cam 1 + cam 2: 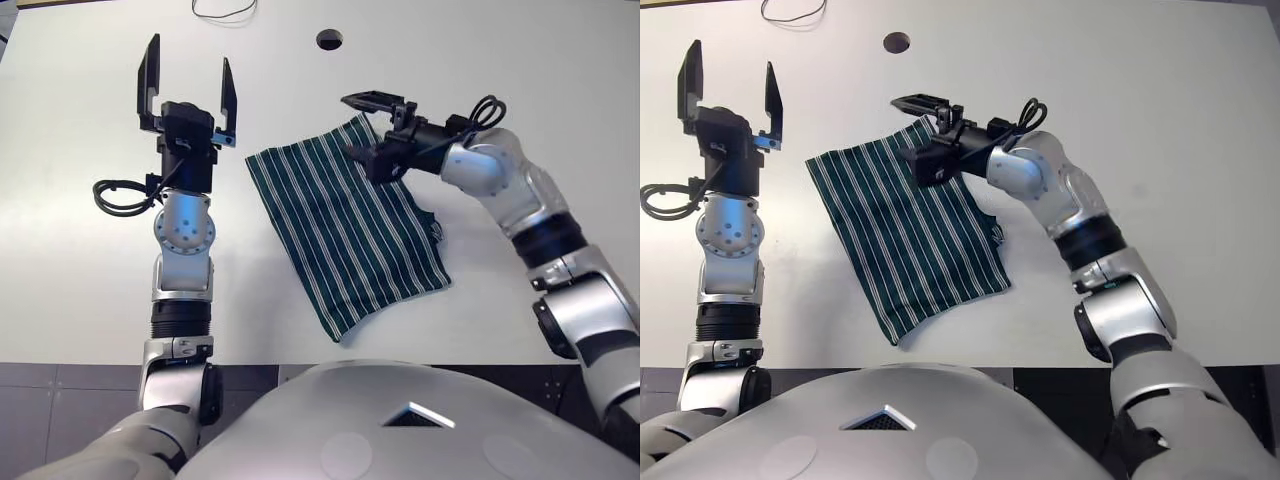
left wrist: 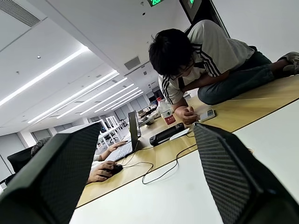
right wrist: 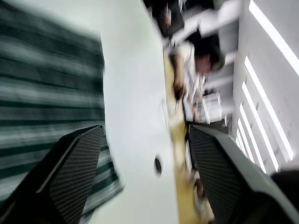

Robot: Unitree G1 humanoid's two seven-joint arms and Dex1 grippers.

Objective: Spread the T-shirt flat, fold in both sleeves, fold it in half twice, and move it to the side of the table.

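folded striped t-shirt (image 1: 345, 235) on table (image 1: 80, 280), left claw (image 1: 189, 60) wide beside it, right claw (image 1: 348, 125) wide over its far corner

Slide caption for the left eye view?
Folded striped T-shirt on the table; right pincer open at its far corner, left pincer open beside it.

A green T-shirt (image 1: 905, 240) with white stripes lies folded into a slanted rectangle on the white tabletop (image 1: 1160, 120). The right gripper (image 1: 921, 135) sits at its far corner with fingers spread; whether it touches the cloth is unclear. The left gripper (image 1: 730, 88) is held apart to the shirt's left, fingers parted and pointing away, and a small round hole (image 1: 897, 42) marks the tabletop beyond.
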